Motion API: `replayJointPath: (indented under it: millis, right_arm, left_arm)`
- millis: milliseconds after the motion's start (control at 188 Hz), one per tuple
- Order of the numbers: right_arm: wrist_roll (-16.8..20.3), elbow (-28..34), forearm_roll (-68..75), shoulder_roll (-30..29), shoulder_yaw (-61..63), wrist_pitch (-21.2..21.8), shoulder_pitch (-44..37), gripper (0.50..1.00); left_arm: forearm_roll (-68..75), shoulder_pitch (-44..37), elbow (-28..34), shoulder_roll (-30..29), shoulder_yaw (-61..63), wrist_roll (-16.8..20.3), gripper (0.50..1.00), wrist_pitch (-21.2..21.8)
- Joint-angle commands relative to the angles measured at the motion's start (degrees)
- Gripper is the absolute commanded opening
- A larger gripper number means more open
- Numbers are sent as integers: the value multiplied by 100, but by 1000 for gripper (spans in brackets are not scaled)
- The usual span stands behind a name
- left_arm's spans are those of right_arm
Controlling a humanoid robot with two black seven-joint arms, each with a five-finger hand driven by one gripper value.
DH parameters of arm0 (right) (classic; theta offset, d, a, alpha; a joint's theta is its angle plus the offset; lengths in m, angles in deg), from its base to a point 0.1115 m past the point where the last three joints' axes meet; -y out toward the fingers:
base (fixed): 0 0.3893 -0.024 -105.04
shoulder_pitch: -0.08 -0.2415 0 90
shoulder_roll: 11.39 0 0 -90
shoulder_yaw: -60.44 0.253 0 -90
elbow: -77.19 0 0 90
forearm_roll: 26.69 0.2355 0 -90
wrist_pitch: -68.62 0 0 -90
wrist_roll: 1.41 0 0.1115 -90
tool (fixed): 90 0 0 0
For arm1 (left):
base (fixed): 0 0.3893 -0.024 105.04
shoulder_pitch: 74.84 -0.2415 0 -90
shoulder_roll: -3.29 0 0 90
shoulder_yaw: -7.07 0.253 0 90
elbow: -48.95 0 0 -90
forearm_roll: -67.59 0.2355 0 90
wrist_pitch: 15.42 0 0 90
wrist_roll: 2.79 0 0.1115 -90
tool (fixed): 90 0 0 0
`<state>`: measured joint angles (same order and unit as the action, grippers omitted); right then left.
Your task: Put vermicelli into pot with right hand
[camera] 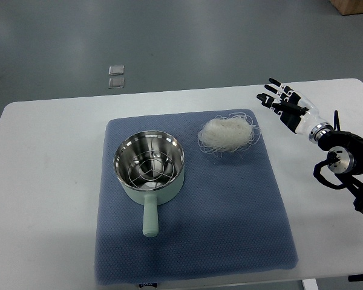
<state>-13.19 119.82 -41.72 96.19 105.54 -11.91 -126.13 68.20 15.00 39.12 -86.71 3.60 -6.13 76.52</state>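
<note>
1. White table (48,181) sat on a grey floor (169,36), blue mat (230,229) in the middle.
2. Vermicelli (228,134) lay at the mat's far right corner, beside the pot (149,164).
3. Right hand (285,104) hovered near the table's right edge, fingers spread, holding nothing.

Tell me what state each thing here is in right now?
Pot: upright on the mat, empty, handle toward the robot.
Vermicelli: loose heap on the mat, right of the pot, untouched.
Right hand: fingers spread, holding nothing, right of the vermicelli.
Mat: flat on the table.
</note>
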Motion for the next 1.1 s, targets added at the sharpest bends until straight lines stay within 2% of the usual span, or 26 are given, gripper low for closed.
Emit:
replayJointPath:
  millis: [0,335,612,745,1096]
  right_arm:
    - [0,-9,-26,0,-1,3,0,928]
    - [-9,44,-914,35,-1,11,-53,928]
    - [-9,413,-2232,404,-80,90,-334,928]
    - [-9,606,-3110,686,-493,345,-659,926]
    - [-44,870,-5748,800,-2225,477,-1925,926]
  left_arm:
    - [0,-2,-1,0,-5,0,1000,0]
    - [0,-2,8,0,4,0,1000,0]
    - [0,-2,-1,0,4,0,1000,0]
    - [0,7,8,0,4,0,1000,0]
    - [0,16,8,0,4,0,1000,0]
